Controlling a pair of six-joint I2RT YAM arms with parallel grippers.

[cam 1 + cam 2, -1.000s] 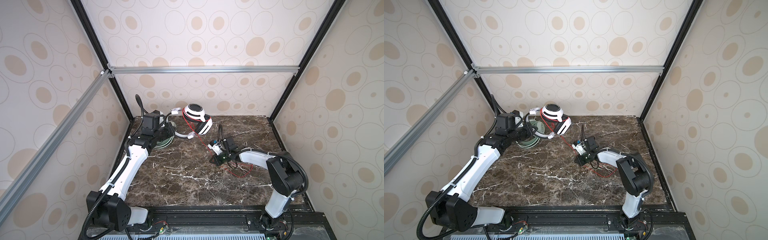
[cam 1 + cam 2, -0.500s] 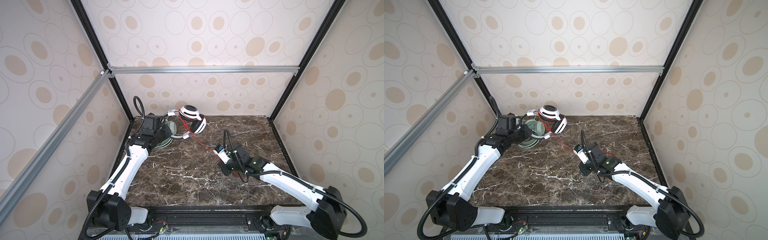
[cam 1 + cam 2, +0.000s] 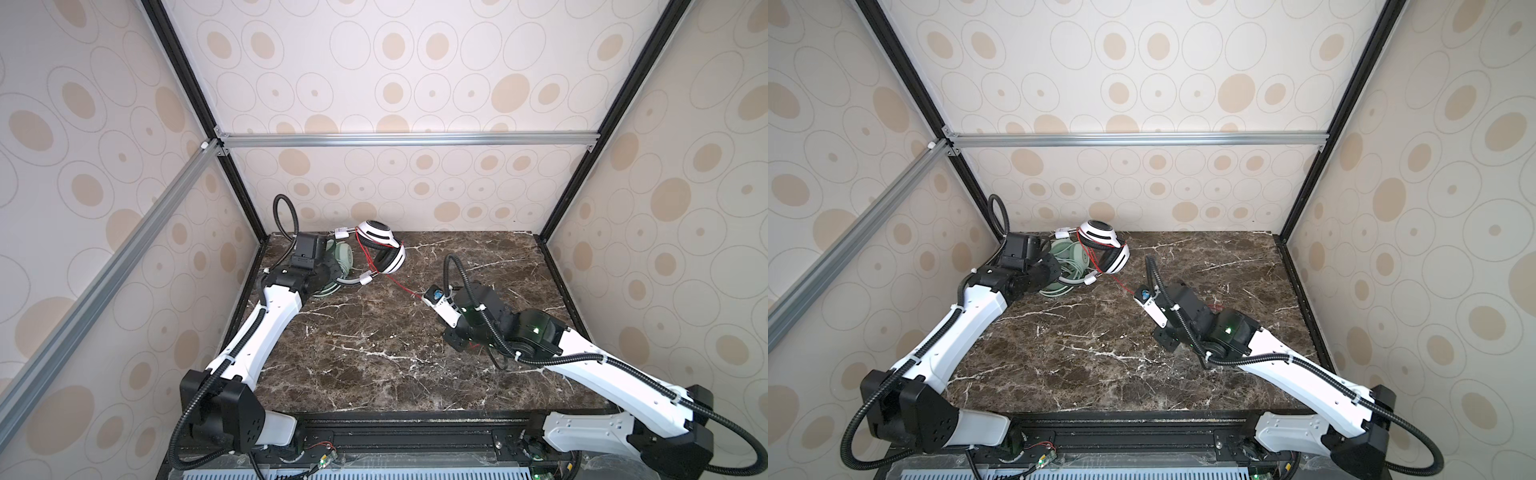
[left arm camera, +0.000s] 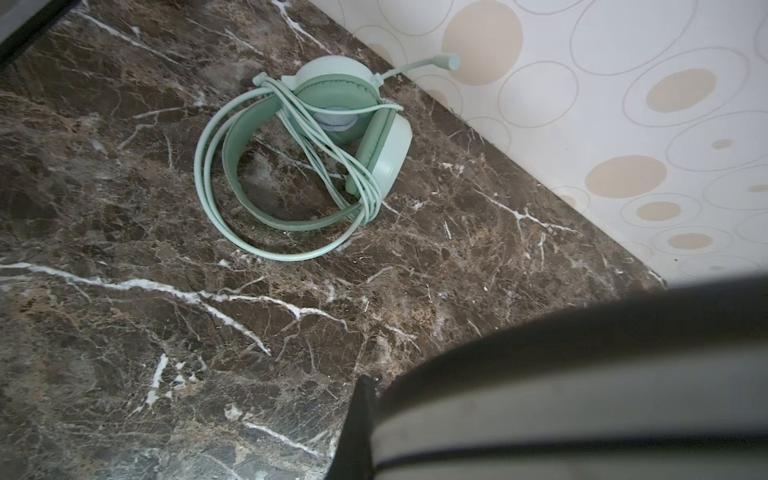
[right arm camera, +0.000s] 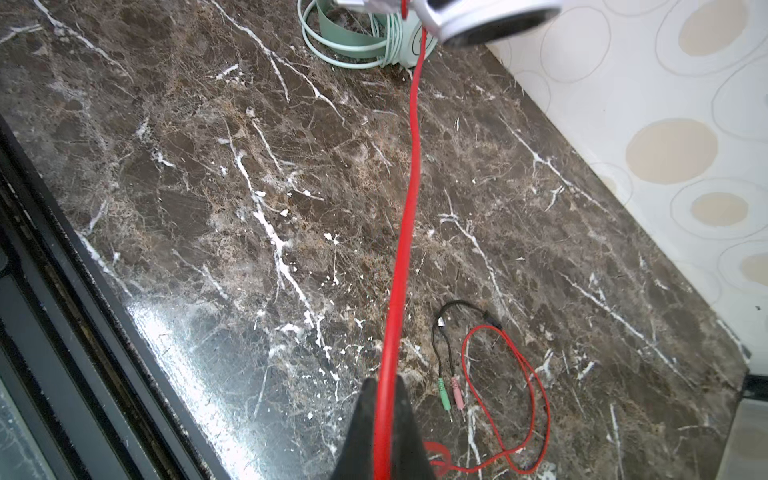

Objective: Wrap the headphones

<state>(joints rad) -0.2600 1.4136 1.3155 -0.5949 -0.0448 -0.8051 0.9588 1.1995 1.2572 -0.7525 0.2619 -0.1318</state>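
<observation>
Step in hand: winding the red cable (image 5: pixel 409 187) onto the white-and-black headset (image 3: pixel 380 235). I judge it partway done, since red strands already cross between the ear cups while a slack loop lies on the tabletop (image 3: pixel 374 353).
Left hand (image 3: pixel 332 278): clamped on the white-and-black headset's grey headband, holding it raised at the upper left of the marble in both top views. Its fingers are mostly hidden there.
Right hand (image 5: pixel 384 382): pinched closed on the red cable, which runs taut from it up to the headset. In a top view it sits right of centre.
Mint-green headset (image 4: pixel 386 149): lying flat on the tabletop near the back wall, just beside the raised headset, with its pale cable already looped around it.
Next move: probably another turn of cable round the headset. That calls for keeping tension, taking a fresh grip nearer the plugs as slack runs out, and steering clear of the mint-green headset.
Count, headsets: two.
Count, red cables: one.
Count, plugs: two, one green (image 5: pixel 444 392) and one pink (image 5: pixel 457 392), at the lower right of the right wrist view.
Count, hands: two.
</observation>
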